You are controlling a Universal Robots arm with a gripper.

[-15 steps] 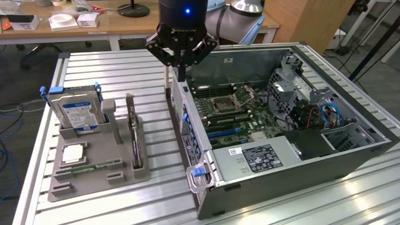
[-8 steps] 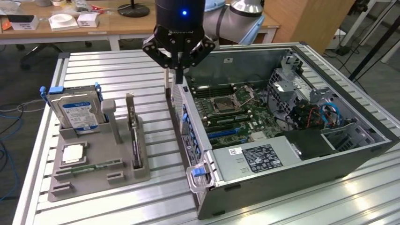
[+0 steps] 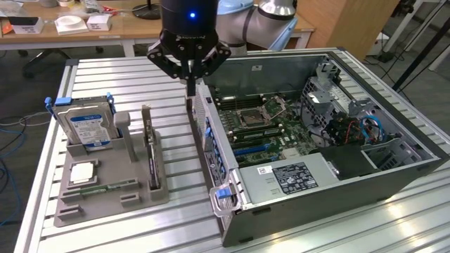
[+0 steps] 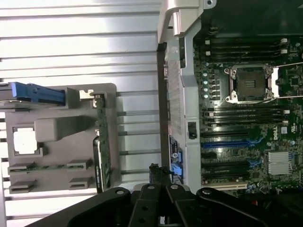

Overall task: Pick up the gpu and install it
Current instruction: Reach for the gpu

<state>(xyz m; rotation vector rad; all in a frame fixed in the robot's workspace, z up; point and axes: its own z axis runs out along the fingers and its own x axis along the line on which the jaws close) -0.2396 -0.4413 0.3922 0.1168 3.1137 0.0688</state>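
Externally, pincer [image 3: 189, 90] clenched above computer case [image 3: 316, 203] wall, gpu [image 3: 152, 153] standing in grey holder [image 3: 105, 197], green edge in wrist view.

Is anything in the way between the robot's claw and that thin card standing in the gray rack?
Nothing visible does. The gripper hangs shut over the table, close beside the computer case. The gpu stands on edge in the gray holder, its top edge uncovered, with open air between them.
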